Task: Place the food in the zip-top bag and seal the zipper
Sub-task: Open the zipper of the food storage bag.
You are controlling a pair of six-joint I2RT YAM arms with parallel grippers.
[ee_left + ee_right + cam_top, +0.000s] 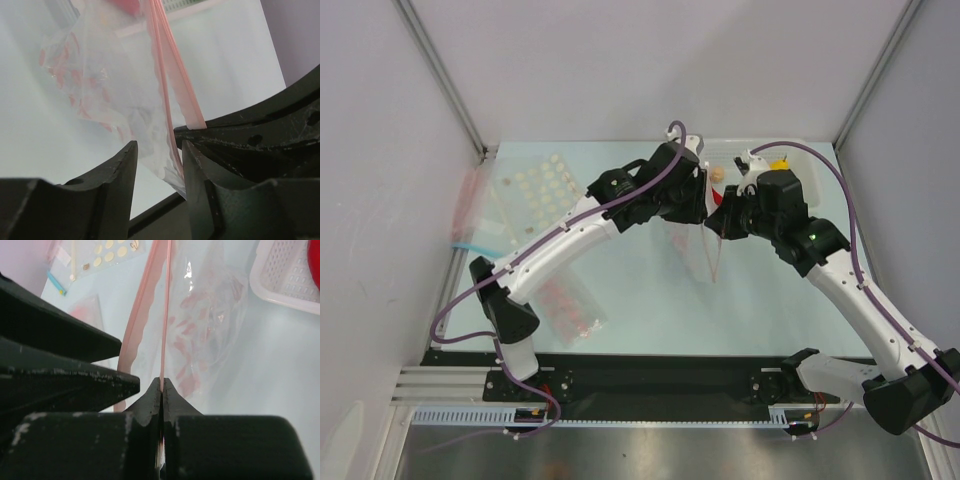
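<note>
The clear zip-top bag [694,252] hangs upright between my two grippers at the table's middle. My right gripper [162,382] is shut on its pink-red zipper [166,315], the bag [210,315] hanging beyond it. My left gripper [159,147] is open, its jaws either side of the bag's corner [150,150], with the zipper [172,75] running close to the right finger. From above, the left gripper [697,208] and right gripper [718,222] almost touch. A beige bulb [718,174], a yellow fruit [780,160] and a red piece [745,190] lie behind the grippers. The green fruit is hidden.
A white basket [812,172] stands at the back right, also in the right wrist view [280,275]. A packet of pale round pieces [535,188] lies at the back left. A packet of pink-red pieces [570,305] lies front left. Another clear bag [470,200] leans at the left wall.
</note>
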